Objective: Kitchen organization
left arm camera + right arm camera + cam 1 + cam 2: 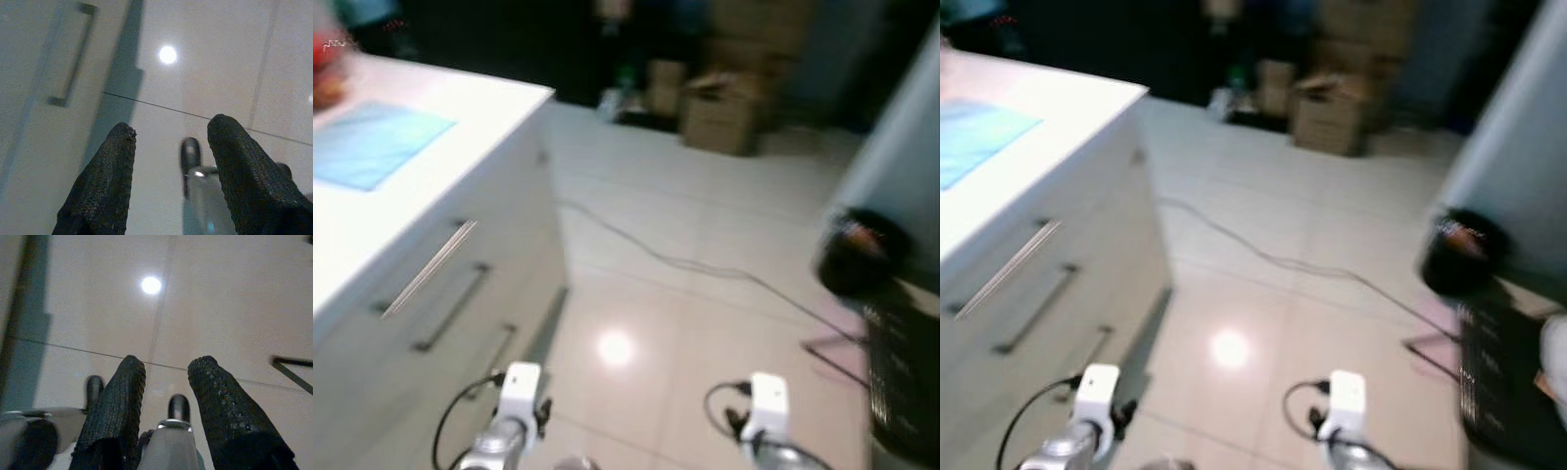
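Observation:
Both arms hang low at the bottom of the eye views, with the left wrist (517, 397) beside the cabinet and the right wrist (766, 406) over the floor. In the left wrist view my left gripper (171, 134) is open, its two black fingers spread above the tiled floor. My right gripper (166, 367) is open too and holds nothing. A white counter (460, 113) stands at the left with a light blue mat (372, 142) on it and something red (325, 69) at its far corner. Drawers with bar handles (450, 308) run down its front.
A black cable (685, 262) snakes across the glossy tile floor. Cardboard boxes (724, 108) are stacked at the far wall. A black round object (857, 250) and a dark wire rack (906, 362) stand at the right beside a grey wall. The views are blurred.

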### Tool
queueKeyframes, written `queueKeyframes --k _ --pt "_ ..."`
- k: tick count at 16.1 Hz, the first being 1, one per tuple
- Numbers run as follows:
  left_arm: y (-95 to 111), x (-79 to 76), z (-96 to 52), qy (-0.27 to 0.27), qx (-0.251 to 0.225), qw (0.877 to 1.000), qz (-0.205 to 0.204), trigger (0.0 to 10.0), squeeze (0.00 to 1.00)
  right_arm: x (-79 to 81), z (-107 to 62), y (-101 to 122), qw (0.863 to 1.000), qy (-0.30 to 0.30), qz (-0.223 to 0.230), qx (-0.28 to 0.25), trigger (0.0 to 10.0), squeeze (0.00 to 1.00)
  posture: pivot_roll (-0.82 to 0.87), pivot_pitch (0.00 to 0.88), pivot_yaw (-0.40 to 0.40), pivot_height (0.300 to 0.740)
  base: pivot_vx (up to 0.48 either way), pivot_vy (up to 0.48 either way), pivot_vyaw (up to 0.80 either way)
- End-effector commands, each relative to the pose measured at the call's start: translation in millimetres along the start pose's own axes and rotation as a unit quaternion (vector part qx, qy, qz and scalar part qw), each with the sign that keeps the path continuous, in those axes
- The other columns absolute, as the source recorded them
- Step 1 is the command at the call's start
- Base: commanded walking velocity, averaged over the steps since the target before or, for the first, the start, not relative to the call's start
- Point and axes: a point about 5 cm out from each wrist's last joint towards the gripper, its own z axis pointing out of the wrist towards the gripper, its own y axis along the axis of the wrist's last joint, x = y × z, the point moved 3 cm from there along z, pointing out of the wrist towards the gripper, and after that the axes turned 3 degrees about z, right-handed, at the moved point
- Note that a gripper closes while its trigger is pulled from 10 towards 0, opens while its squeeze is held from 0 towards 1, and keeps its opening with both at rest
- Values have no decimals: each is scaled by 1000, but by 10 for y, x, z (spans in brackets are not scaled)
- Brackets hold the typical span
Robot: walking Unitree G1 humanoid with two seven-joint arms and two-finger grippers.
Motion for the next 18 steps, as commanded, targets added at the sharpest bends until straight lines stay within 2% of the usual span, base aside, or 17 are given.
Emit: queueKeyframes --k 1,18 --pt "22 -42 6 -8 -4 1000 2 10000 0 -58 -9 -9 1000 -5 -5 3 10000 0 -25 0 9 740 0 0 800" --pt "-59 -28 -11 -7 5 1000 7 10000 0 -39 -18 -75 1000 3 -21 13 10000 0 -9 0 4 740 0 0 800"
